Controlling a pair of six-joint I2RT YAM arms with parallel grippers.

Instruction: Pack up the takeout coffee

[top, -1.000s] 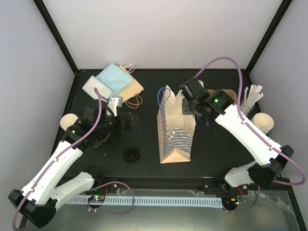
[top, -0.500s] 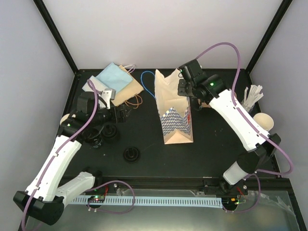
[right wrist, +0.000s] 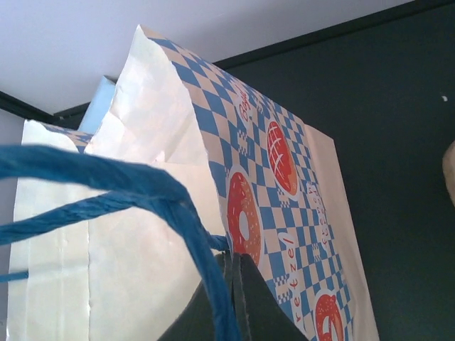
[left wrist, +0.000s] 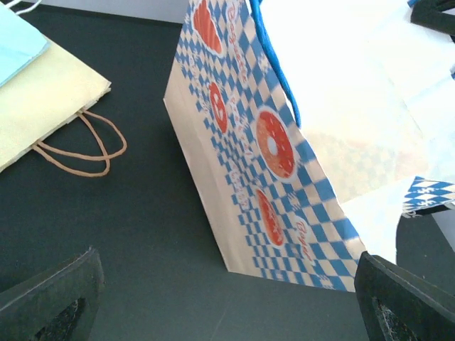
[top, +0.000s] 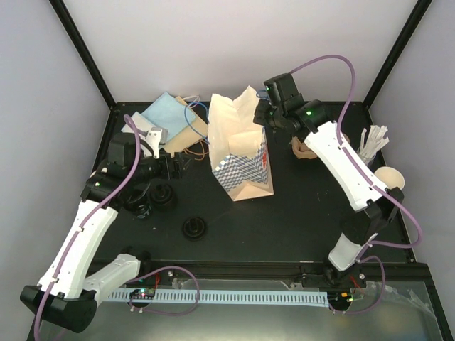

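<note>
Pinching the top rim of the bag (top: 240,153) where a blue handle (right wrist: 135,186) meets the paper, the right tool (top: 267,119) is closed tight on it. In its wrist view the two fingers (right wrist: 245,302) meet with no gap and the cord runs down between them. The bag is blue-checked with red circles. Its base sits on the desk (top: 298,213) and its body leans, with the open mouth toward the back left.

The left tool (top: 179,165) is spread wide and holds nothing. It hangs just left of the bag, pointing at it. Its wrist view shows one finger (left wrist: 50,298) at each lower corner and the bag's printed side between them. A flat tan bag (left wrist: 43,99) with brown loop handles lies at the left of that view, and a pale blue bag (top: 165,114) lies on it in the back left corner.

The tray (top: 304,148) lies on the desk just right of the bag, under the right arm. One cup (top: 389,179) stands at the right edge, near the white sticks (top: 374,141). One lid (top: 193,227) rests at the front centre, well apart from the tray. Another lid (top: 162,196) lies beside the left arm.
</note>
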